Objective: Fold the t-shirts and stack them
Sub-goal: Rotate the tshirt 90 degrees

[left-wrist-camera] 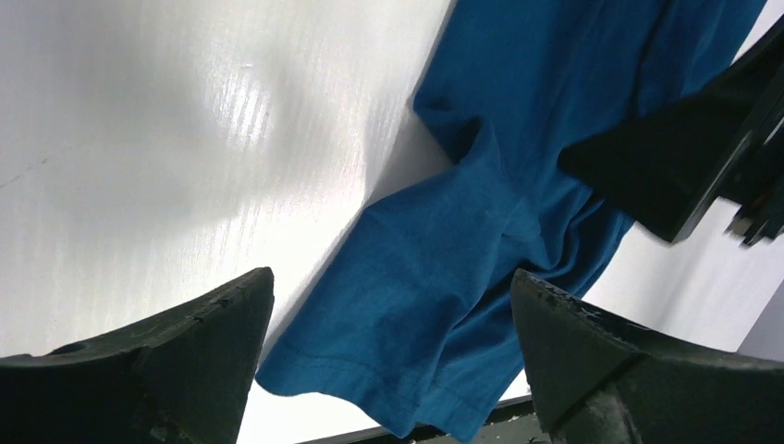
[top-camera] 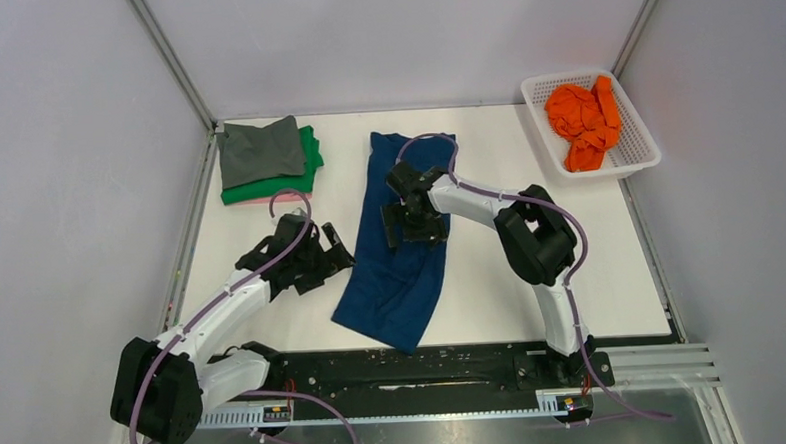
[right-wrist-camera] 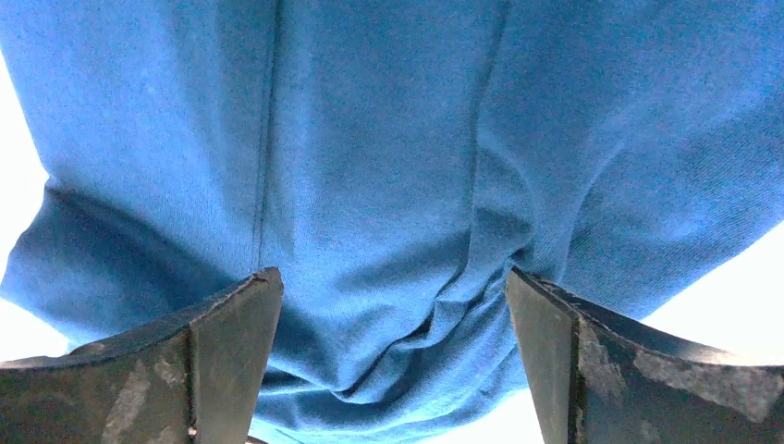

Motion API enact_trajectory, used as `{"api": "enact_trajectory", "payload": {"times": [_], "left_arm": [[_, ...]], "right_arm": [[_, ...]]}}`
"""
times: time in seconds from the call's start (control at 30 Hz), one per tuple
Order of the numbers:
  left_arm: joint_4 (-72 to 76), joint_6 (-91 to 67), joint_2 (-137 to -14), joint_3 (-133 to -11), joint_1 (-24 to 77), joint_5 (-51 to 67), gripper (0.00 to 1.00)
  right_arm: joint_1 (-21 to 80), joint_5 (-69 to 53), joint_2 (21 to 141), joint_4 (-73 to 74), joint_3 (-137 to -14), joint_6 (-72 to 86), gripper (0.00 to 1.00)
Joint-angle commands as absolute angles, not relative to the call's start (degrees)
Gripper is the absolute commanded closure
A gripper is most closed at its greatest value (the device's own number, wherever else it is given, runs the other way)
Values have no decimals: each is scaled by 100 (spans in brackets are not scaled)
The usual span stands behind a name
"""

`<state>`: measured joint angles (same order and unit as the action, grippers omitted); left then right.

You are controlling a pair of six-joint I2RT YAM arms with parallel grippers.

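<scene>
1. Mounting rail [top-camera: 405, 367]: runs along the near edge of the table [top-camera: 532, 296]. Both arm bases are bolted to it.

2. Left gripper [top-camera: 337, 261]: jaws fully spread, nothing held. It sits low over the white table surface, just beside the left edge of the dark blue t-shirt [top-camera: 397, 282]. In the left wrist view, a hemmed corner of the blue cloth lies on the table between the two fingers. Contact with the cloth cannot be confirmed.

3. Dark blue t-shirt: lies at table centre as a long narrow strip. It runs from near the rail toward the far edge, with the near end wider and slanted to the left. The visible surface is plain blue.

4. Right gripper [top-camera: 412, 224]: jaws fully spread, no grip made. It points down over the middle of the blue strip. In the right wrist view, the fingers straddle wrinkled cloth and a straight fold line. Whether the fingertips press the cloth cannot be told.

5. Far left corner: a stack of folded shirts. The grey t-shirt [top-camera: 259, 151] is on top and the green t-shirt [top-camera: 312, 170] is beneath it. A thin edge of the pink t-shirt [top-camera: 258, 199] shows at the bottom.

6. Far right corner: a white mesh basket [top-camera: 646, 151] holds the orange t-shirt [top-camera: 583, 119], crumpled and unfolded.
</scene>
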<state>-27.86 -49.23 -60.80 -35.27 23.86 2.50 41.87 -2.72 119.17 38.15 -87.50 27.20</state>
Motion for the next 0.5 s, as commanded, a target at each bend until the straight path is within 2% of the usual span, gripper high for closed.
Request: {"api": "enact_trajectory", "payload": {"times": [0.0,0.1,0.33,0.47], "left_arm": [[-2345,-4633,-6266,-3534,2272,691,1],[-2480,-4519,-6487,-3635,2223,852,1],[-2234,-4384,-6868,-3477,2258,1681,1],[-1984,-4472,-7094,-3412,2664,1767,1]], "right_arm": [[3746,-212,12563,4082,-9425,2886,1],[3471,-33,12866,4473,-10183,2744,1],[2975,-567,13716,5153,-12502,1785,1],[2988,-653,13322,5261,-12766,1514,0]]}}
